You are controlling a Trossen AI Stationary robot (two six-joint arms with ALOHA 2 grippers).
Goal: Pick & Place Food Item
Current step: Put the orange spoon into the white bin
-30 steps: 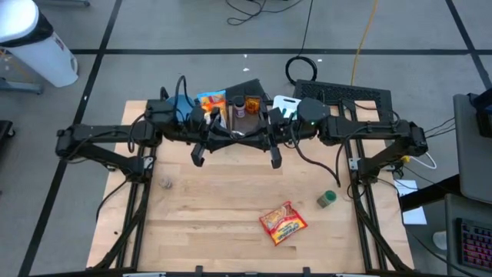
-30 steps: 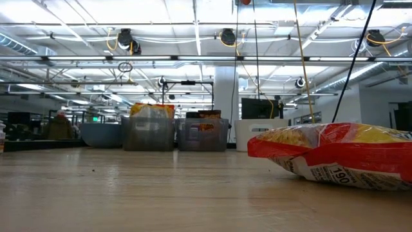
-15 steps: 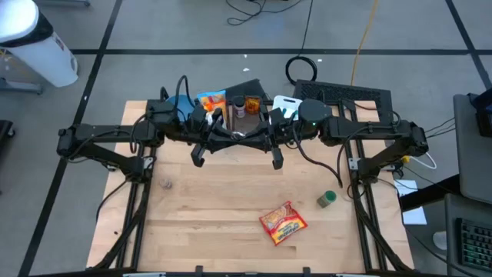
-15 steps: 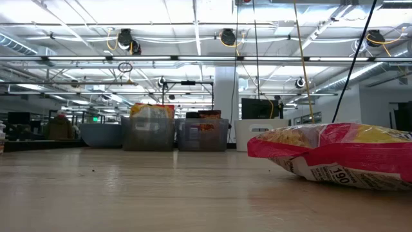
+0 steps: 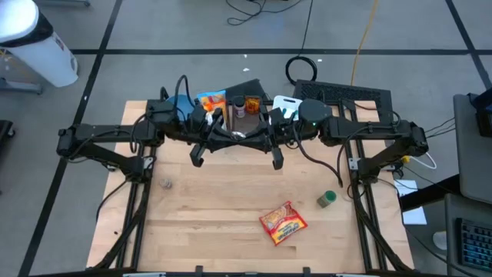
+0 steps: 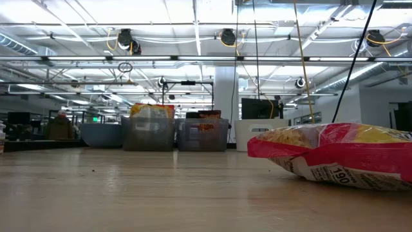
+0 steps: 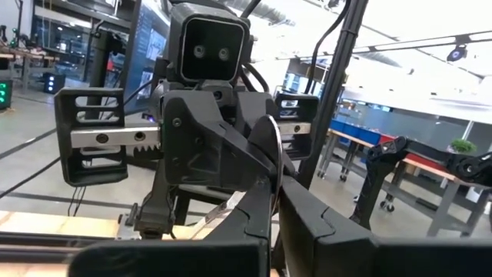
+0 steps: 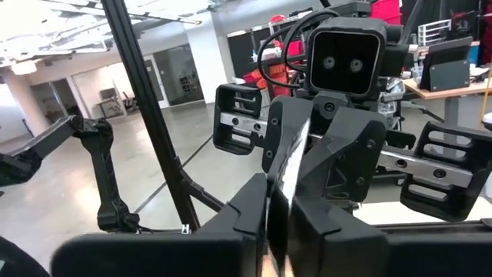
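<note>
Fingers (image 7: pixel 270 201) of both arms are sitting closed on a thin shiny item at the worktop's (image 5: pixel 215 223) far edge; the food packet (image 5: pixel 283 223) is lying well ahead of the right fingers (image 8: pixel 278 201). The shiny item is already picked and held up between the two hands.

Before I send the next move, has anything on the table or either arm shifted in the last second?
Nothing has visibly moved. The left hand and right hand hang side by side over the back of the table, both shut on a thin shiny item. The snack packet, the green-lidded jar and the small item near the left edge lie where they were.
</note>
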